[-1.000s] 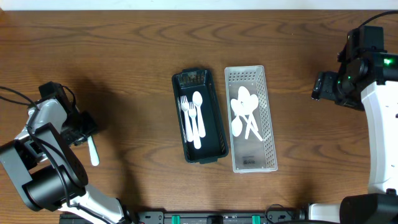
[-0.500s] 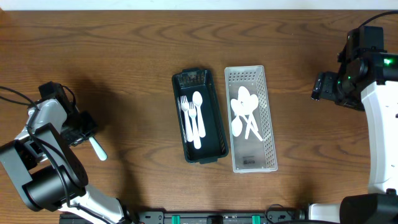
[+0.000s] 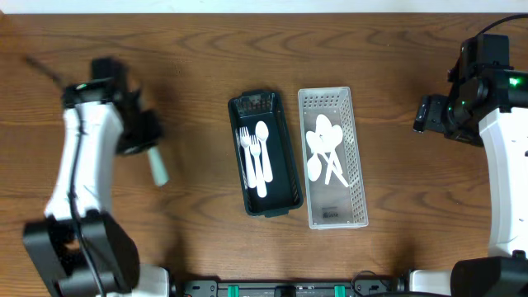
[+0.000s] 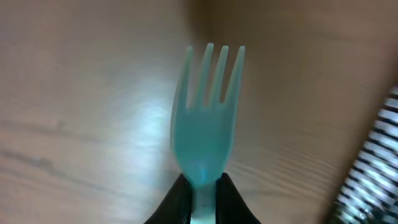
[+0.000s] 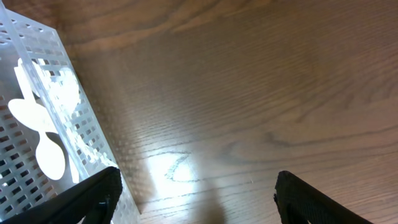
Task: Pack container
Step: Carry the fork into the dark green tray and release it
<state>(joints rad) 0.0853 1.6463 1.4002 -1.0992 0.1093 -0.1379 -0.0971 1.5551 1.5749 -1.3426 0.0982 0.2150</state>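
My left gripper is shut on the handle of a pale green plastic fork, held above the table left of the containers; the left wrist view shows the fork tines-forward between my jaws. The dark green container holds white forks and a spoon. The white perforated container beside it holds white spoons and also shows in the right wrist view. My right gripper is open and empty, above bare wood right of the white container.
The two containers stand side by side at the table's middle. The edge of a perforated container shows blurred at the right of the left wrist view. Bare wood lies to both sides.
My left arm has swung up and to the right with the fork in its jaws, from the table's far left edge toward the containers. The right arm has not moved.
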